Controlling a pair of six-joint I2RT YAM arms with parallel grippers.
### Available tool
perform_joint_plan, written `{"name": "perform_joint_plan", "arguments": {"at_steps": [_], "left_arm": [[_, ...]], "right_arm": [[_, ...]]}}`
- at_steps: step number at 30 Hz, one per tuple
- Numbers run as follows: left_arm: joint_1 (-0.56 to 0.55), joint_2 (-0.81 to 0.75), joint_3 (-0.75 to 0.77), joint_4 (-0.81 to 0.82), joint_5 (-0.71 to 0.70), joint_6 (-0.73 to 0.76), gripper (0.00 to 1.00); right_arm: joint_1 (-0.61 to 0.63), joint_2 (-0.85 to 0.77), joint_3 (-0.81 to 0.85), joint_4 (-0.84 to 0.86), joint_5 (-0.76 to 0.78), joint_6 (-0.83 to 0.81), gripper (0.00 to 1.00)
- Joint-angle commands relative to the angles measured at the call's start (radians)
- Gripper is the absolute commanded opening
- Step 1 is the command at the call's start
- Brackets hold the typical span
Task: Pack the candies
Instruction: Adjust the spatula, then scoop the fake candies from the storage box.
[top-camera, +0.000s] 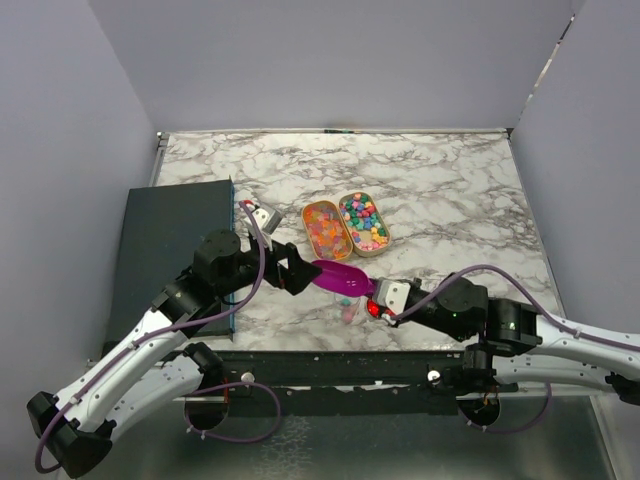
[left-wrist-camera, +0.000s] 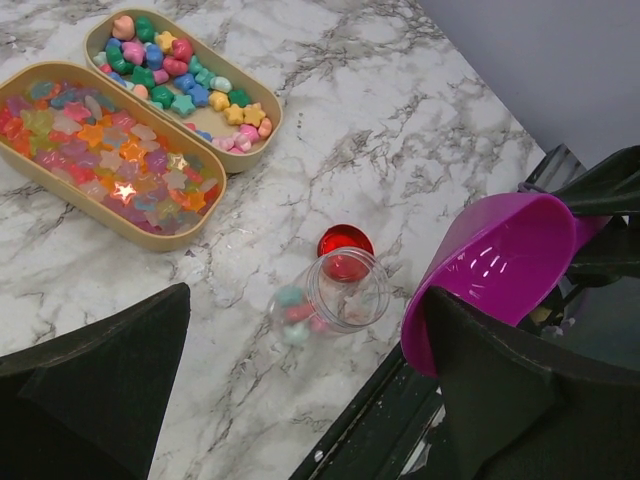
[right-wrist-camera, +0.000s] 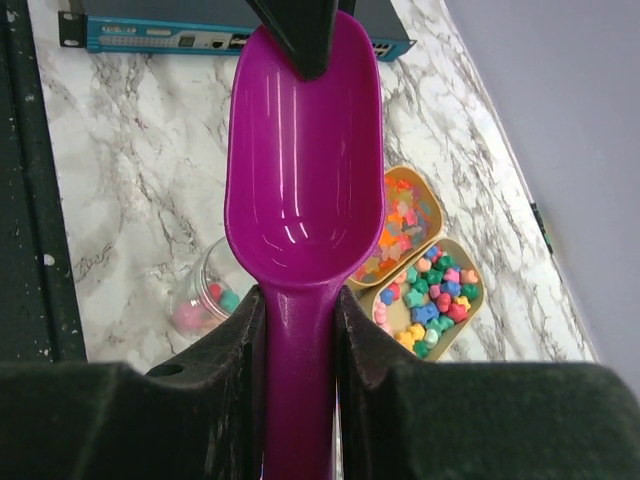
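Progress, top view: most candies (top-camera: 365, 222) sit in the two oval trays (top-camera: 388, 235) mid-surface. The clear jar (top-camera: 348, 310) by the near edge holds only a few, so I judge packing barely begun.
Scoop, top view: the purple scoop (top-camera: 340, 278) bridges the two arms, over the jar, with the red lid (top-camera: 374, 309) just beside it.
Jaws, top view: the left jaws are spread at the scoop's tip, and the right jaws are at its handle.
Left wrist view: the left jaws are released wide and grasp nothing. The jar shows between the fingers (left-wrist-camera: 100, 390), the scoop bowl is against the right-hand one, and the trays are side by side beyond.
Jar, left wrist view: I cannot tell whether it is upright or tipped.
Right wrist view: the right jaws are clenched on the scoop handle, and the bowl is empty. A left finger meets its far tip, though I cannot tell if it makes contact.
Candies, right wrist view: the trays are beyond the bowl, and the jar is low to its left.
Left to do: scooping and filling the jar, then the lid.
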Motion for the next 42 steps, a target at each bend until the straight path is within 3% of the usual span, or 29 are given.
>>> {"name": "perform_joint_plan", "arguments": {"at_steps": [1, 6, 10, 20, 31, 42], "left_arm": [[0.010, 0.020, -0.010, -0.033, -0.043, 0.023, 0.99], [0.009, 0.025, -0.007, -0.033, -0.046, 0.029, 0.99], [0.009, 0.018, -0.013, -0.033, -0.043, 0.022, 0.99], [0.010, -0.008, 0.026, -0.033, -0.084, 0.032, 0.99], [0.010, -0.101, 0.045, -0.024, -0.220, 0.058, 0.99], [0.010, -0.185, 0.013, -0.036, -0.267, 0.065, 0.99]], "right_arm": [[0.006, -0.067, -0.006, 0.200, -0.127, -0.048, 0.01], [0.006, -0.088, -0.014, 0.231, -0.147, -0.050, 0.01], [0.006, -0.052, -0.016, 0.220, -0.060, -0.052, 0.01], [0.006, 0.064, 0.062, 0.070, 0.130, -0.002, 0.01], [-0.016, 0.135, 0.141, -0.102, 0.324, 0.112, 0.01], [-0.317, 0.356, 0.331, -0.256, 0.151, 0.199, 0.01]]}}
